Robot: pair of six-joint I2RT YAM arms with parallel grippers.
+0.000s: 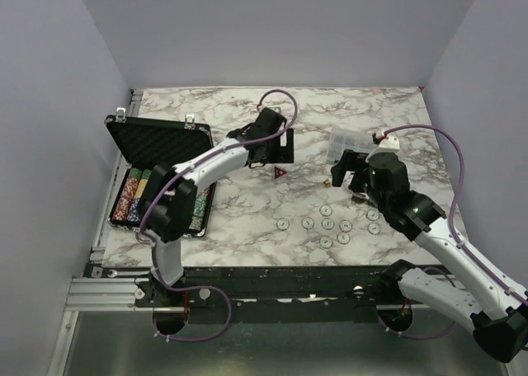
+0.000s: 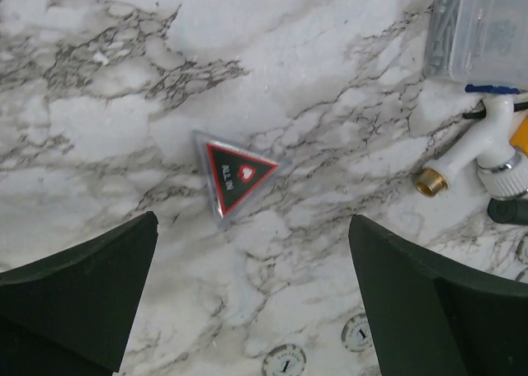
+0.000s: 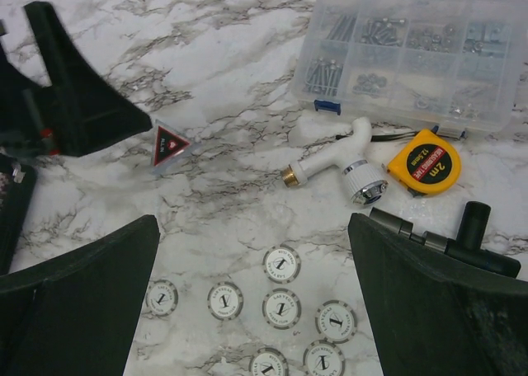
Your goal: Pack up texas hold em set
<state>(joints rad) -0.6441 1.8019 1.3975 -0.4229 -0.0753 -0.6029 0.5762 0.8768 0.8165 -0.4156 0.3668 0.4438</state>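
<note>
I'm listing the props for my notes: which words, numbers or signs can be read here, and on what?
"ALL IN", with a heart sign: red-and-black triangular plastic token.
"2m": yellow tape measure; its smaller print is too blurred.
"1": small white round chips; their rim lettering is too small to read.
Nothing readable: clear plastic compartment box.

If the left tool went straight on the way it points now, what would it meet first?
Likely the triangular all-in marker on the table, lying between the open fingers of the left tool; depth unclear.
</note>
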